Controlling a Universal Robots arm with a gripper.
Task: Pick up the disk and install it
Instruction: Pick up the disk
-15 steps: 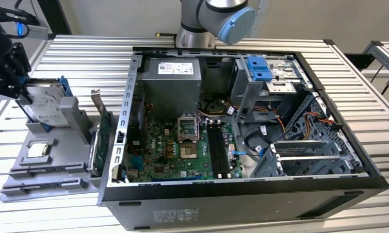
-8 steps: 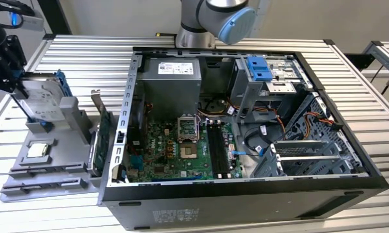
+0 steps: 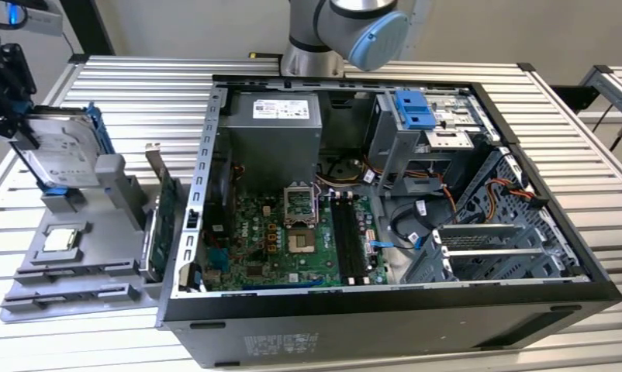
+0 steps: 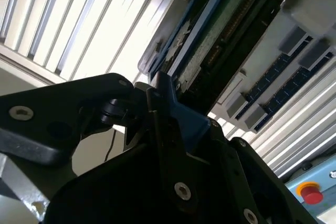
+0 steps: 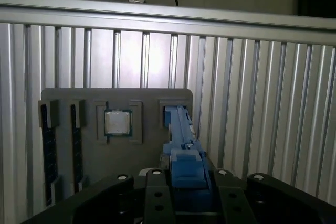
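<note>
Black gripper [image 5: 186, 184] is clamping the blue carrier rail of the flat silver-grey rectangular metal disk [image 3: 57, 151] with white label, jaws closed on it. The disk is standing tilted in the grey plastic fixture tray [image 3: 84, 267] by the slatted aluminium bench [image 3: 135, 85] edge at the exterior view's left, just beside the open black computer case [image 3: 394, 298]. A small square silver chip [image 5: 118, 123] is lying in the tray.

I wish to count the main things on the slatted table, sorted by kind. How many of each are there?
disk: 1
processor chip: 1
grey holder tray: 1
open computer case: 1
memory module: 2
green circuit card: 1
Total: 7
</note>
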